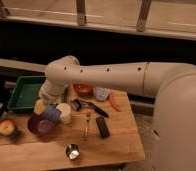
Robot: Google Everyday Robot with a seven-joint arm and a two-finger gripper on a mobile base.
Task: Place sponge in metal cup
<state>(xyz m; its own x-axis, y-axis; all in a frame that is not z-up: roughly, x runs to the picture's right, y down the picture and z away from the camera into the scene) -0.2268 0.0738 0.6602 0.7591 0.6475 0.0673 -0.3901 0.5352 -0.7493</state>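
Note:
The metal cup (pixel 72 151) stands small and shiny near the front edge of the wooden table (pixel 116 145), with nothing around it. My gripper (pixel 47 106) is at the end of the white arm, high over the left side of the table, well above a purple bowl (pixel 40 125). A blue and yellow block that looks like the sponge (pixel 51 114) sits right at the gripper's tip, between the bowl and a white cup (pixel 64 113). The gripper is well behind and left of the metal cup.
A green tray (pixel 25 92) lies at the back left and an apple (pixel 7 127) at the far left. A red bowl (pixel 83 90), a pale cup (pixel 101 93), an orange item (pixel 114 102), a fork (pixel 86 125) and a black bar (pixel 102 127) lie mid-table.

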